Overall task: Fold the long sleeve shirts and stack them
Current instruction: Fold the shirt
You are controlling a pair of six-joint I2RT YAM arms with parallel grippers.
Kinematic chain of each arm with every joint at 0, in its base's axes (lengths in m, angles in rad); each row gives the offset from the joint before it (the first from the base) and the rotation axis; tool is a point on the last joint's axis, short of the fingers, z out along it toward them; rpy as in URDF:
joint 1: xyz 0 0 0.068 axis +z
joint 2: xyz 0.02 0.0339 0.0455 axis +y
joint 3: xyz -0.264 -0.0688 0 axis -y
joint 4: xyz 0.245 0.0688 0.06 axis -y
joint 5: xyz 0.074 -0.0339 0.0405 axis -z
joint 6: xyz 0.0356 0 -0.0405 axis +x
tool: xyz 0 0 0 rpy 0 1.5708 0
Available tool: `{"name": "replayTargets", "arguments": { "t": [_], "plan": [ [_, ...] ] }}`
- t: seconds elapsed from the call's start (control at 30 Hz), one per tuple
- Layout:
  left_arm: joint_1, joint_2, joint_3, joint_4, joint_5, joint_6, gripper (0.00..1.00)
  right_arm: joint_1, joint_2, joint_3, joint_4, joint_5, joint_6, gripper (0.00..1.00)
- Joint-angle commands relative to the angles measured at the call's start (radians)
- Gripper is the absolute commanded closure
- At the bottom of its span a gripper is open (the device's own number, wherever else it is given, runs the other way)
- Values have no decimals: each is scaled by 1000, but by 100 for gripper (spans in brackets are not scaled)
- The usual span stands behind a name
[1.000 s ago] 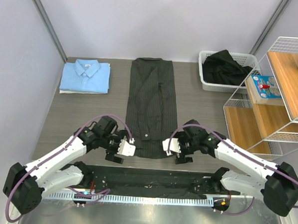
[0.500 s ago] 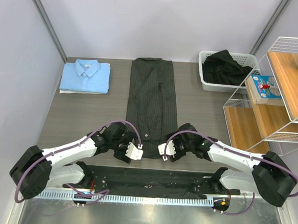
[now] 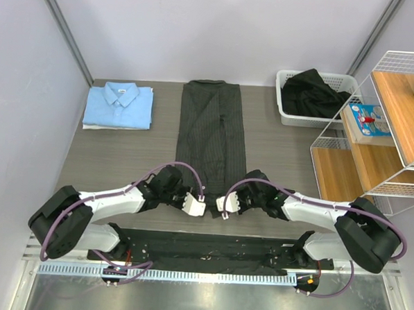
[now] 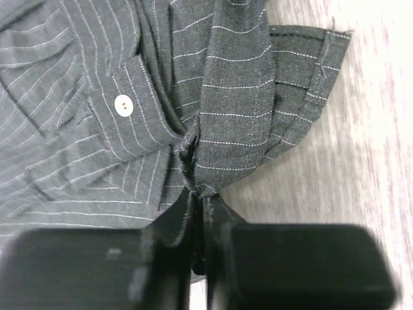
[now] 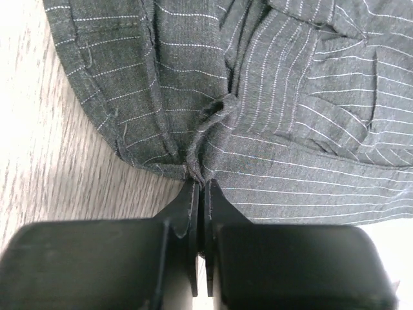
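The striped shirt, at the middle of the tabletop, is charcoal black with fine pale pinstripes and a white button. The blue shirt at the far left corner is plain light blue. The tabletop is grey-brown wood grain. The basket is white, its cloth black.

The left gripper is closed on the hem of the dark pinstriped shirt, and the cloth gathers into small folds where the two black fingers meet. A white button sits left of the pinch. The hem corner lies flat on the grey wood-grain table.
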Motion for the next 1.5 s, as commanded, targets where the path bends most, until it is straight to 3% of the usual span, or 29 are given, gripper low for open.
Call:
{"name": "replayTargets", "arguments": {
  "t": [0.0, 0.27, 0.77, 0.8, 0.87, 0.97, 1.0, 1.1, 1.2, 1.47],
  "plan": [
    [-16, -41, 59, -171, 48, -33, 100, 27, -56, 30, -112, 11, 84, 99],
    [-156, -314, 112, -569, 148, -87, 100, 207, -383, 67, -441, 50, 307, 99],
    [-157, -311, 67, -556, 123, -167, 98, 250, -401, 27, -438, 93, 376, 98],
    [-157, -322, 59, -515, 117, -179, 76, 252, -407, 24, -435, 94, 374, 82],
    [-159, -326, 39, -482, 102, -194, 58, 252, -412, 15, -420, 93, 379, 74],
    [-159, -316, 21, -413, 77, -197, 49, 256, -395, 0, -380, 88, 376, 83],
    [-159, -300, 21, -389, 73, -197, 35, 256, -377, 0, -369, 82, 376, 86],
    [-169, -282, 16, -358, 57, -178, 15, 259, -357, 3, -357, 74, 376, 89],
    [-206, -273, 12, -324, 37, -167, 4, 259, -348, 1, -354, 65, 376, 89],
    [-350, -256, -45, -188, -61, -187, 4, 264, -352, -6, -360, 63, 376, 90]
  ]
}}
